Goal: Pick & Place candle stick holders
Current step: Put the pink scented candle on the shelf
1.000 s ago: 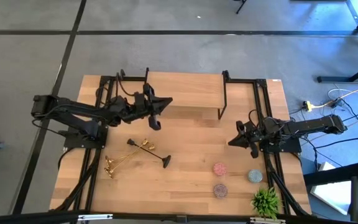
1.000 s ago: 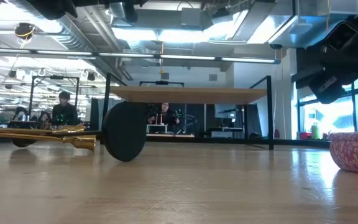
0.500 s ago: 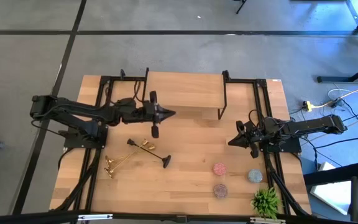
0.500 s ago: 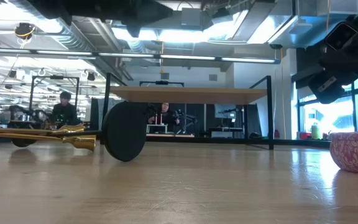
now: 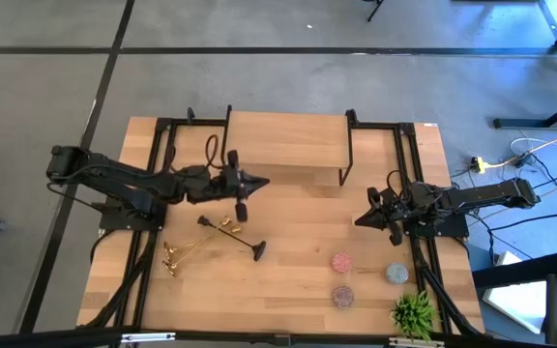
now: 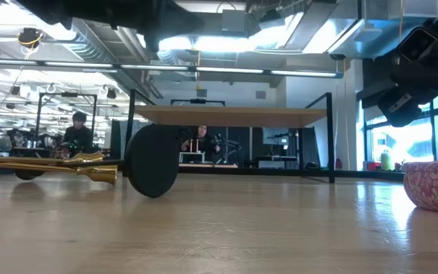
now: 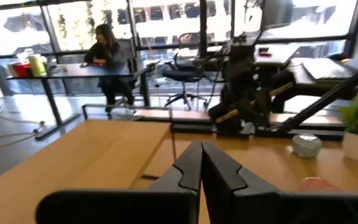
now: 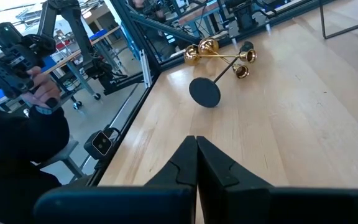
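Gold and black candle stick holders (image 5: 206, 240), toppled together on wooden table (image 5: 298, 280).

The middle of the desk (image 5: 288, 280) lies bare, from the raised wooden shelf (image 5: 286, 140) on black legs at the rear edge down to the front edge. Toward the front-left corner, the black candle stick holder (image 5: 232, 237) and two gold candle stick holders (image 5: 190, 251) lie toppled and tangled together, blocking that patch. Near the front-right corner, three small round bowls (image 5: 342, 263) and a green leafy plant (image 5: 413, 313) crowd the surface. The left end effector (image 5: 243, 206), fingers together, hangs over the desk just rear of the toppled holders; the right end effector (image 5: 363, 220), also closed, sits by the right edge.
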`<state>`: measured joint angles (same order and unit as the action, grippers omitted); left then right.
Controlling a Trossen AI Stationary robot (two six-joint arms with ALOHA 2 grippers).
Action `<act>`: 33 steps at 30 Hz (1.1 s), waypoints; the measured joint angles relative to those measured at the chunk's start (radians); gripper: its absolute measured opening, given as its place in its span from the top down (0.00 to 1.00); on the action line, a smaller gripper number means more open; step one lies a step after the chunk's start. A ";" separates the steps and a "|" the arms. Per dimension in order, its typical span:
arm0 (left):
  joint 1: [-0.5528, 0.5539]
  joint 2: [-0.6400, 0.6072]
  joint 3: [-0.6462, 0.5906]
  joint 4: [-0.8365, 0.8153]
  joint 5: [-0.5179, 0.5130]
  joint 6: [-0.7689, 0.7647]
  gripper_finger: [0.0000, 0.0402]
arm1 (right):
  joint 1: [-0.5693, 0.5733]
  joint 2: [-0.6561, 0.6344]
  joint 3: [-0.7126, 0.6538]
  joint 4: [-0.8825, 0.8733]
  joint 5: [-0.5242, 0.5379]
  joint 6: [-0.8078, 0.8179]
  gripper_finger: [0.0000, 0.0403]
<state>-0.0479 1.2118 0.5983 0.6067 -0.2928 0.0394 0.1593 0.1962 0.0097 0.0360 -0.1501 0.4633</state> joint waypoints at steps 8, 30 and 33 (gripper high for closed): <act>-0.018 0.000 0.000 0.004 0.000 0.025 0.99 | 0.000 0.000 0.000 0.000 0.000 0.000 1.00; -0.018 0.001 0.000 0.036 -0.002 0.034 0.99 | 0.000 0.000 0.000 0.000 0.000 0.000 1.00; -0.018 0.001 0.000 0.051 -0.002 0.037 0.99 | 0.000 0.000 0.000 0.000 -0.001 0.000 1.00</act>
<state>-0.0658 1.2125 0.5983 0.6573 -0.2943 0.0769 0.1596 0.1963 0.0101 0.0360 -0.1508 0.4629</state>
